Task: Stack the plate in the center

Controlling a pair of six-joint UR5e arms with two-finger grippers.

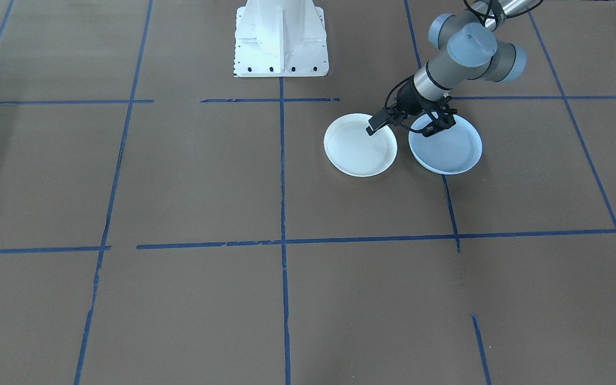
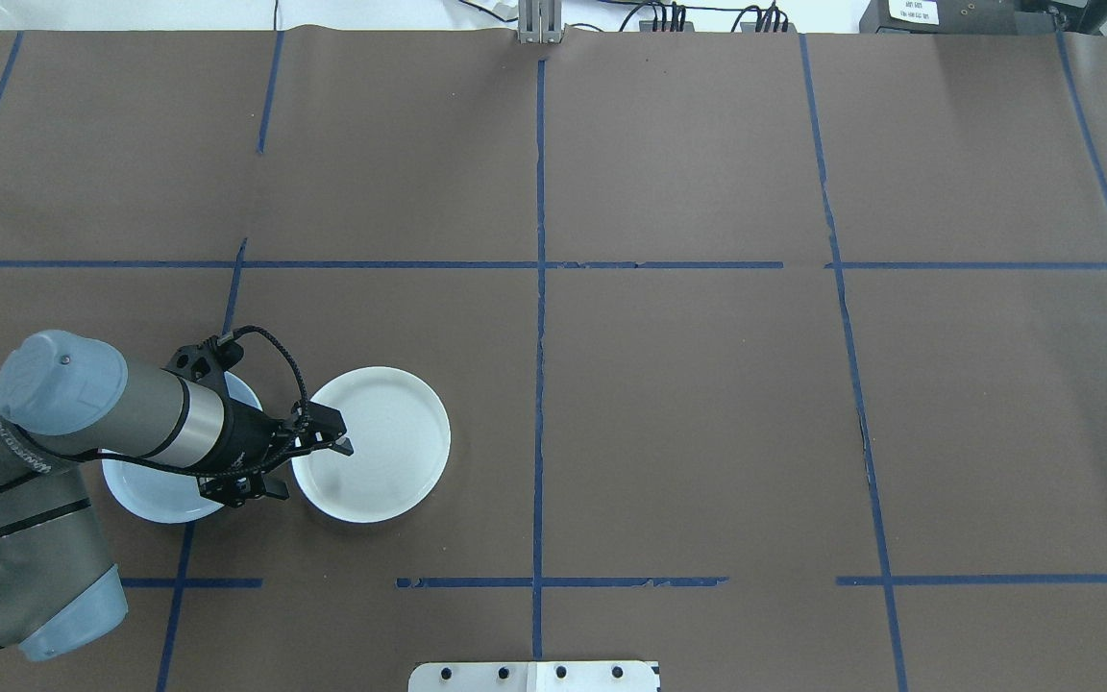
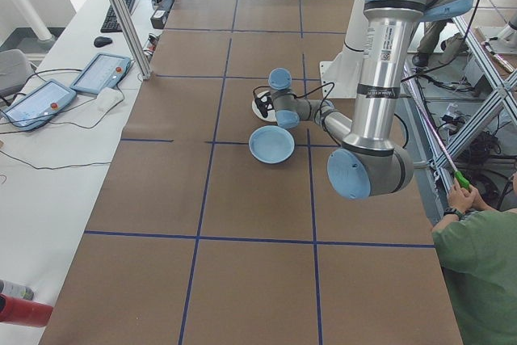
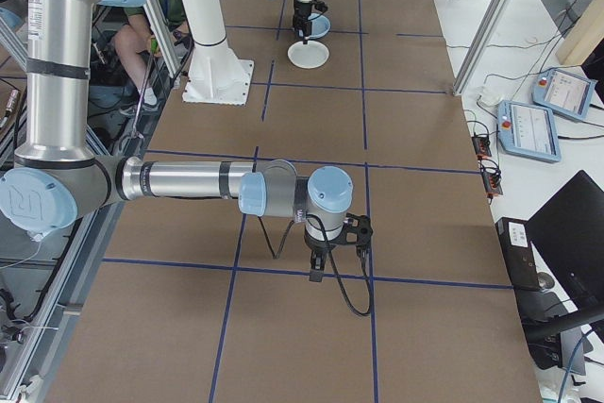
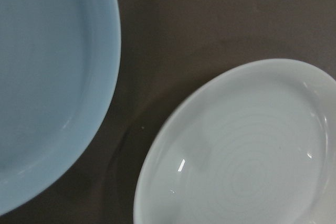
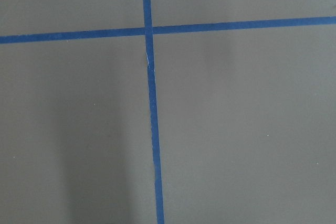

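We find the left hand (image 1: 403,124) low over the gap between two plates, fingers close together; in the front-facing view both fingers hang over the near rim of the glossy white plate (image 1: 360,144) and the hand's body over the pale grey-blue plate (image 1: 446,145). We cannot tell whether either finger touches a rim. The two plates lie flat on the brown paper-covered table (image 1: 190,176), just beside each other and apart; the left wrist view shows a dark strip of table between the grey-blue plate's rim (image 5: 52,93) and the white plate, whose floor carries faint concentric rings (image 5: 247,156). From overhead the white plate (image 2: 376,444) sits beyond the fingertips, while the grey-blue plate (image 2: 145,490) is partly covered by the wrist. Blue tape lines (image 1: 282,176) divide the table into squares. The right hand (image 4: 326,250) hangs well apart from both plates over a tape crossing (image 6: 148,29); we cannot tell its opening.
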